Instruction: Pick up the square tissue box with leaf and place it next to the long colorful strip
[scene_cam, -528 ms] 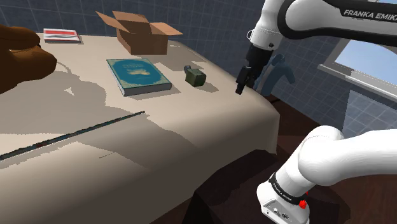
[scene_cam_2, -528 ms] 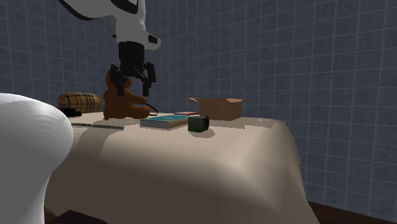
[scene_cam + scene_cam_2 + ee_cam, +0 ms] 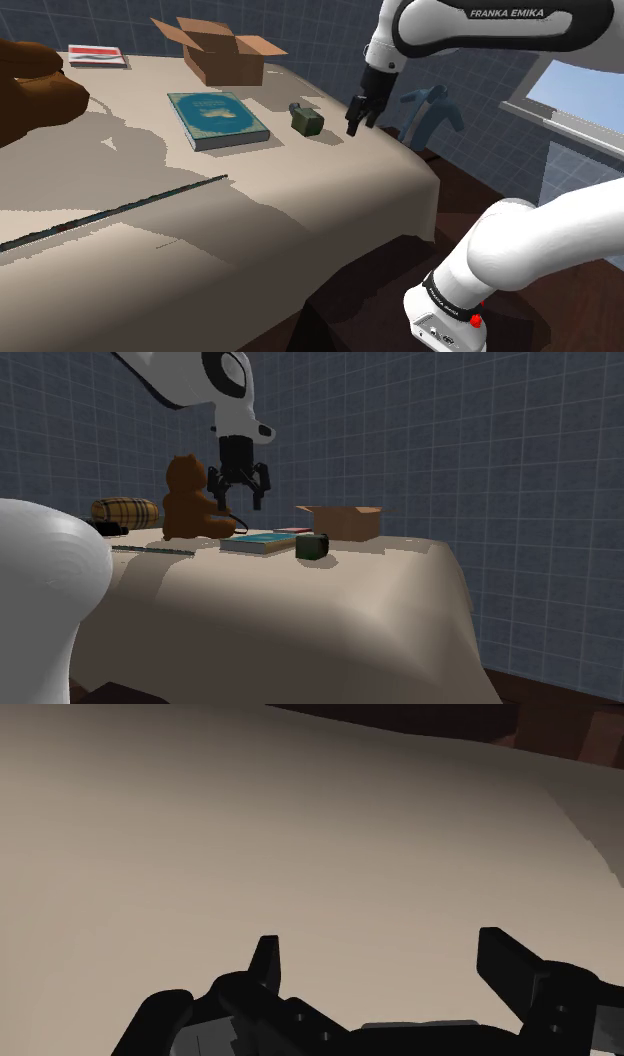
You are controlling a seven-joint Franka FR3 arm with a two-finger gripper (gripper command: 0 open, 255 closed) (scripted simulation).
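Presently, in the shoulder view, the gripper (image 3: 356, 127) hangs released above the bed (image 3: 330, 215), just to the right of the square tissue box (image 3: 306, 119). The box is small and dark green and sits on the cover between the teal book (image 3: 217, 118) and the bed's far right edge. The first hazard I see is lateral offset. If I descend from this position, one finger could land on the box top or shove it toward the book instead of straddling it. The long strip (image 3: 120, 210) lies well apart from the box, toward the view's lower left, so the carry can pass in front of the book. A low carry could clip the book, and a careless set-down could knock the thin strip.

In the second exterior view, the gripper (image 3: 238, 500) is well above the cover with its jaws spread, and it lines up visually with the teddy bear (image 3: 190, 500). The tissue box (image 3: 312, 546) sits nearer the camera, beside the book (image 3: 258, 542). I judge depth to be unreliable from this angle and would not align by it.

In the wrist view, the gripper (image 3: 385, 966) is open, with pale bed cover between its fingers (image 3: 266, 959). The cover looks soft, so pressing down could tilt the box and spoil the grip.
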